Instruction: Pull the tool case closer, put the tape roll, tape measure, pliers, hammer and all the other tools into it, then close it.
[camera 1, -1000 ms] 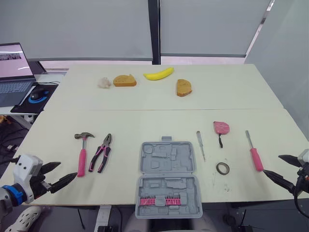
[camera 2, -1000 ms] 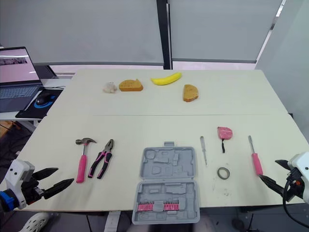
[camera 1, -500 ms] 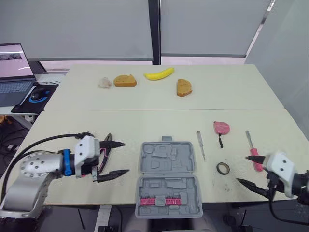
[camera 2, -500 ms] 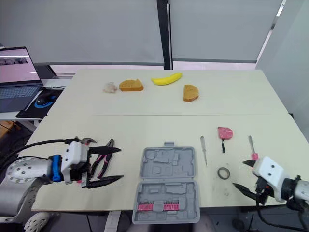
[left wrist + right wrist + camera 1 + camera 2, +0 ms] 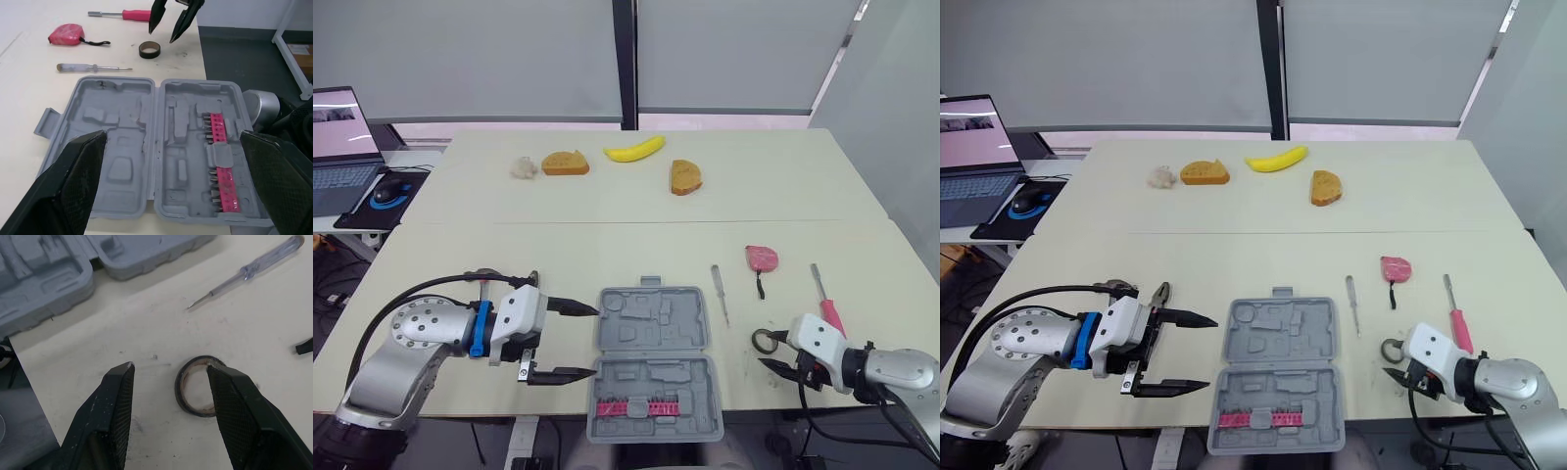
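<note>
Tool case (image 5: 651, 323) lies open at the lower centre of the head view. Its hinge runs left-right and its lower half, with a pink bit strip, sits at the near edge of the surface (image 5: 607, 235). All other moulded slots are empty, so nothing is packed yet.

Left gripper (image 5: 592, 341) is lower left, pointing right at the case's left edge, about level with the hinge. Its jaws are wide apart and hold nothing, and in the left wrist view the two fingers frame the whole case. Pliers (image 5: 1159, 293) peek out just behind that gripper.

Right gripper (image 5: 169, 366) is lower right of the head view, low over the surface, jaws apart and empty. Tape roll (image 5: 195, 394) lies flat just ahead of it. The roll is not centred in the gap: it sits under the tip of one finger, the upper one in the head view, and looks to touch it or nearly so.

The roll is round, so it has no long axis to align to. Right arm is far nearer it; the left is across the case. Likely next step is a grasp on the roll, which needs a small sideways shift so the jaws straddle the rim.

Clear-handled screwdriver (image 5: 720, 292), tape measure (image 5: 762, 258) and red-handled screwdriver (image 5: 824, 299) lie right of the case, above the roll, handles pointing roughly up-down in frame.
</note>
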